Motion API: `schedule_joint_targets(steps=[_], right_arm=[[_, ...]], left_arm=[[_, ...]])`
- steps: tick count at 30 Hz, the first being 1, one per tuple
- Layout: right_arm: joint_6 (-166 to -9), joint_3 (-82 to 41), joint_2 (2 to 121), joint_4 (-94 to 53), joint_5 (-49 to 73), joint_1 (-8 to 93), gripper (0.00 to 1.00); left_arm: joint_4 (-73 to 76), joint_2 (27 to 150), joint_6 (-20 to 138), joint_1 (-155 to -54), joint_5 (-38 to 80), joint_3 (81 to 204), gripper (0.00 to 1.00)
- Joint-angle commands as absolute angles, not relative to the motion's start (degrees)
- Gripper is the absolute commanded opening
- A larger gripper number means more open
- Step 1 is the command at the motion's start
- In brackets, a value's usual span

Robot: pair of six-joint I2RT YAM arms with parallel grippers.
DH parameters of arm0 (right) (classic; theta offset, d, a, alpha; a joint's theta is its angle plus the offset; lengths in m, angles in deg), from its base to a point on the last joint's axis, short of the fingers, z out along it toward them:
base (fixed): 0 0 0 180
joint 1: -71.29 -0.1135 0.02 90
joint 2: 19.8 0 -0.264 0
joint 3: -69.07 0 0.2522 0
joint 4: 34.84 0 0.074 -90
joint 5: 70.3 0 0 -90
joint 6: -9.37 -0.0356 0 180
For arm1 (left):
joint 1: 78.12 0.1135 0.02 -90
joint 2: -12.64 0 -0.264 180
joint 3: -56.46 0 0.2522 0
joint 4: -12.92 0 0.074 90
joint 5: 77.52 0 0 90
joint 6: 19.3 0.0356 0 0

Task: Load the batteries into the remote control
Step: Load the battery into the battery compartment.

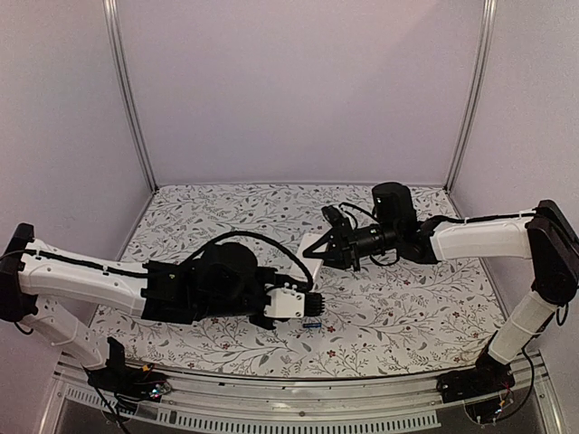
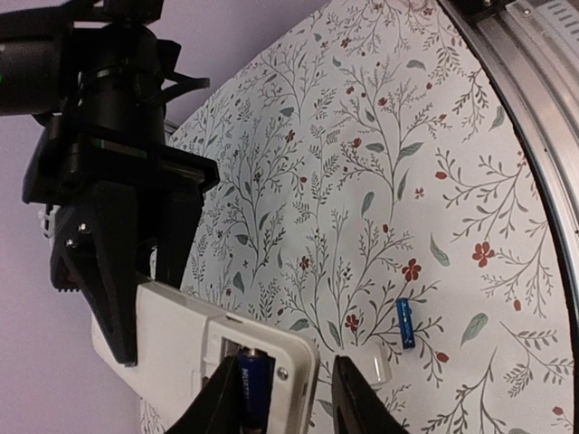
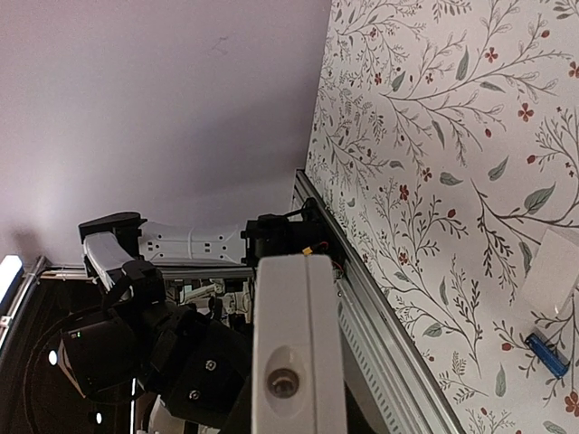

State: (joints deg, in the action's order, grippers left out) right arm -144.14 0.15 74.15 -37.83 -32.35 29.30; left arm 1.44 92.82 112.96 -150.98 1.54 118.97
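Dark battery [image 2: 254, 380] sits in remote [image 2: 181, 334] clamped by right gripper [image 1: 327, 249]; left gripper [image 2: 285, 402] parted, holding nothing; blue battery [image 2: 405, 323] lies unloaded on table [image 2: 362, 136].

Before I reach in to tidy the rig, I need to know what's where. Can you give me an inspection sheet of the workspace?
Surface: table under a floral-print cover.
Job's things: remote control held up, back open, dark battery in its bay; blue battery lying on the cover.
Clutter: small white cover piece near the blue battery, not touching it.
Grippers: right end effector shut on the remote control; left end effector open at the bay.
Cables: black cable looping over the left arm.
Surroundings: plain walls, metal frame posts.
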Motion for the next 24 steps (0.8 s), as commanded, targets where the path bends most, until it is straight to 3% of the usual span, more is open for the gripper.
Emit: schedule_joint_targets(steps=[1,8,17,24], right_arm=[[-145.6,-1.3,74.5,-41.1,-33.8,28.8,0.0],[-148.8,-1.0,74.9,-45.0,-34.4,28.8,0.0],[-150.6,0.4,75.1,-48.5,-34.3,28.9,0.0],[-156.2,1.7,75.9,-55.9,-34.6,29.7,0.0]], left_arm=[[-0.7,93.5,112.4,-150.2,2.5,120.0,0.32],[-3.6,94.1,113.2,-150.6,1.7,119.9,0.25],[-3.4,92.3,112.0,-150.6,0.9,119.6,0.35],[-4.4,91.3,114.5,-151.7,0.2,118.4,0.25]])
